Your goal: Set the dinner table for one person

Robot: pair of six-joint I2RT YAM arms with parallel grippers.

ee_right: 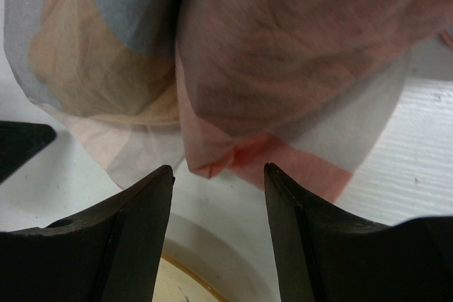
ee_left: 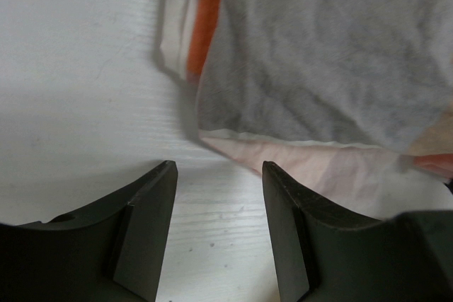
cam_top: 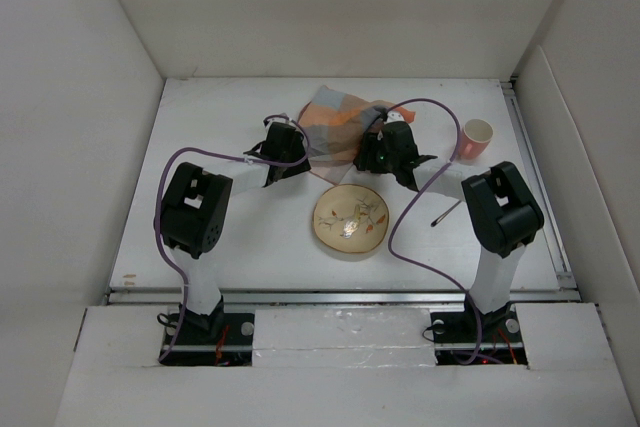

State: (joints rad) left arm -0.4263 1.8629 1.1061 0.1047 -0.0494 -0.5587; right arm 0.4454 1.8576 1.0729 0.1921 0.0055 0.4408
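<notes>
A large white dinner table point(cam_top: 250, 247) fills the view from above, boxed in by plain white walls. Two black-and-white robot arms reach from its near edge toward the far middle.

A crumpled checked cloth point(cam_top: 335, 117) in orange, blue and grey lies at the far centre of the table, between the two arms. The left gripper point(ee_left: 219, 167) sits low over the bare tabletop at the cloth's left edge. Its jaws are spread apart and hold nothing, and the cloth's folded hem lies just ahead of the fingertips. The right gripper point(ee_right: 219, 171) is at the cloth's near right side, also spread wide and gripping nothing. A pink corner of the cloth hangs at the level of its fingertips.

A round cream plate point(cam_top: 350, 219) with a leafy pattern rests on the table just in front of the cloth. A small pale cup point(cam_top: 477, 137) stands upright to the right, well apart from the plate. A thin dark utensil point(cam_top: 446, 213) lies beside the right arm; I cannot tell which kind.
</notes>
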